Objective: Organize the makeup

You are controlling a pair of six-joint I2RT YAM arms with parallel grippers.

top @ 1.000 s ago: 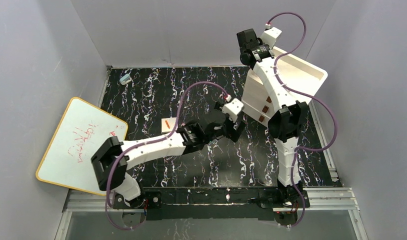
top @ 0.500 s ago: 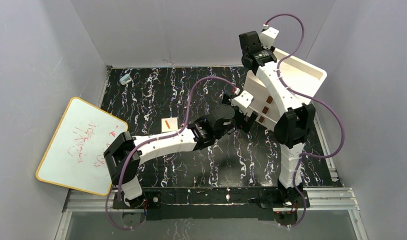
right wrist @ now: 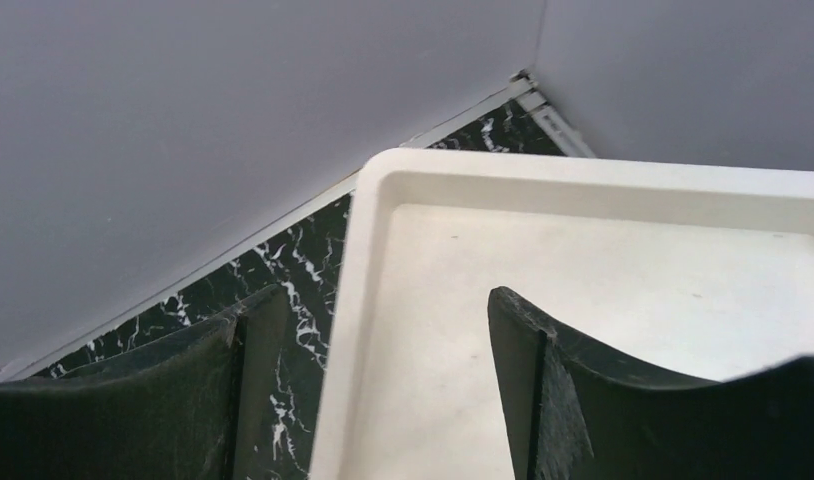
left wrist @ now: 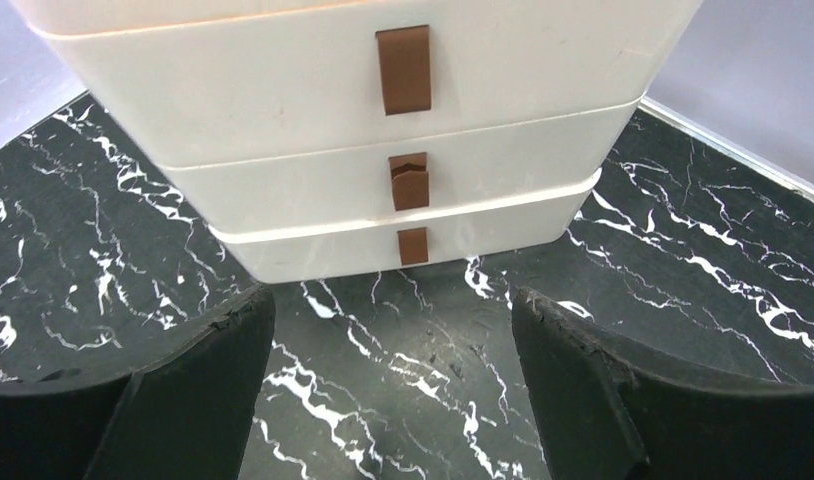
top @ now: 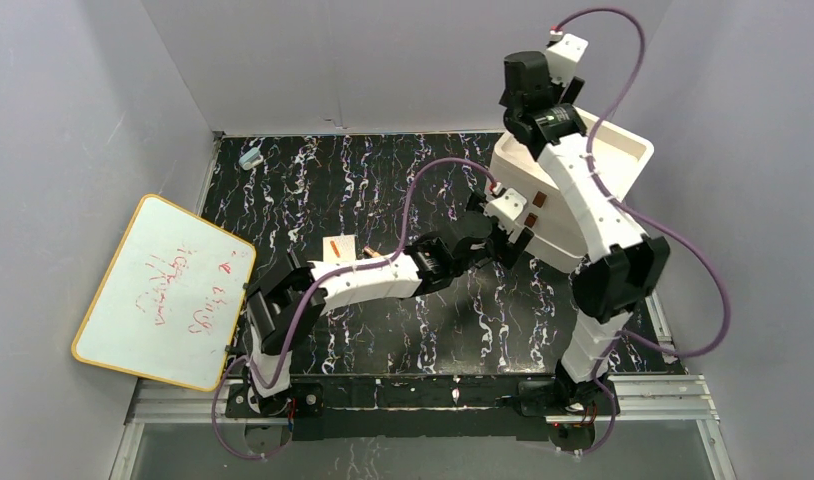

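Two arms aimed at the white drawer box [top: 623, 150], both hands empty.
Left arm [top: 363, 280] stretches low over the worktop [top: 383, 170], its hand [left wrist: 393, 310] spread wide facing the drawer fronts; right arm [top: 583, 190] stands tall, its hand [right wrist: 378, 300] spread above the box's top rim. A small tan makeup piece [top: 339, 247] lies just beside the left arm.

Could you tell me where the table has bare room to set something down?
The far strip of table between the small blue object and the drawer box is bare, as is the near stretch between the left arm and the table's near edge. It is also bare in front of the drawers, where the left arm reaches.
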